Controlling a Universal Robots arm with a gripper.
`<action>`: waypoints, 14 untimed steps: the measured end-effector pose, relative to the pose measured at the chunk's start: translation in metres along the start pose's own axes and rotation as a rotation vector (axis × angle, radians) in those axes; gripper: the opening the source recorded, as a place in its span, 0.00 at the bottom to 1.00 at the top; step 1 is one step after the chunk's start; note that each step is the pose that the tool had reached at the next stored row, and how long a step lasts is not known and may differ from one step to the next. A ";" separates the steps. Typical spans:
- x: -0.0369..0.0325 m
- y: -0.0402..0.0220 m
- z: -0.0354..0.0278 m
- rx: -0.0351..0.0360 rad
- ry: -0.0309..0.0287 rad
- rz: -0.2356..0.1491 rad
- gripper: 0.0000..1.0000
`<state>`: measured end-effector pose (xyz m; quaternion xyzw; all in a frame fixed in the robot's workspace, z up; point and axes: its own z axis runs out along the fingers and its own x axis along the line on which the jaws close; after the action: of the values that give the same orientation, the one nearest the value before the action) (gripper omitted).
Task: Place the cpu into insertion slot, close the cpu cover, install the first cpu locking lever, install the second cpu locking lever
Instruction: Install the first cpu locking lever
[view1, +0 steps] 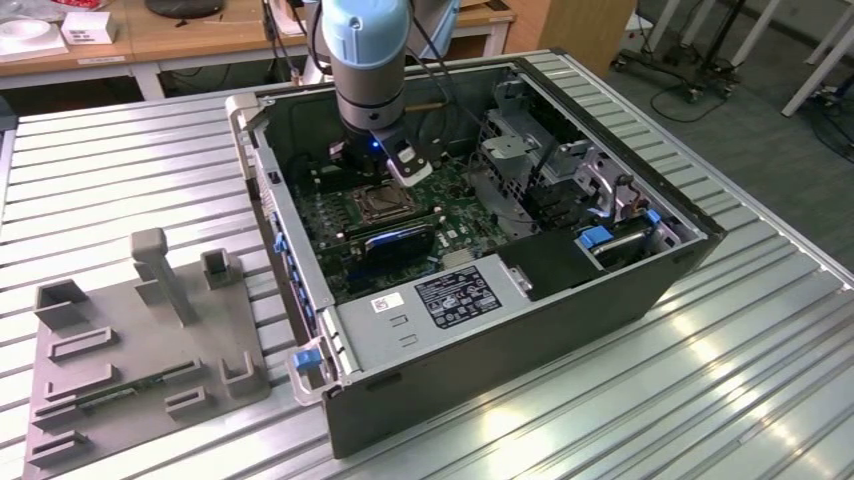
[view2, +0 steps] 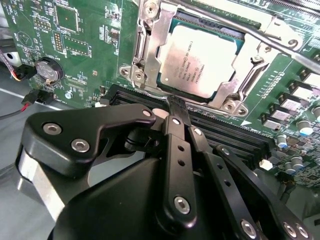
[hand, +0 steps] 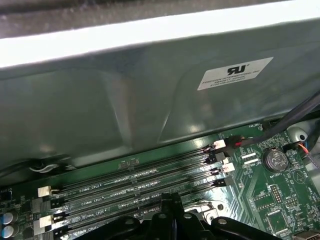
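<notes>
Cpu (view2: 197, 62) lies seated flat on the motherboard (view2: 90, 60), its silvery top showing through the window of the cpu cover (view2: 148, 55), which is folded down around it. The pincer (view2: 176, 107) has its black fingers pressed together, gripping nothing, with the tip just beside the cover's edge by the memory slots (view2: 230, 135). In the exterior view the arm (view1: 363, 60) reaches down into the open computer case (view1: 534, 330) on the table (view1: 120, 170).
</notes>
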<state>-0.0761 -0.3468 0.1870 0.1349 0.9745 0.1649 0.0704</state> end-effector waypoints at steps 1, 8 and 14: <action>0.0000 -0.0001 0.0001 -0.0001 0.0000 0.000 0.11; 0.0002 -0.0005 0.0020 -0.0007 -0.0003 0.000 0.11; 0.0002 -0.0008 0.0022 -0.0002 -0.0001 0.000 0.11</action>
<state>-0.0761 -0.3468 0.1847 0.1349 0.9745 0.1650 0.0705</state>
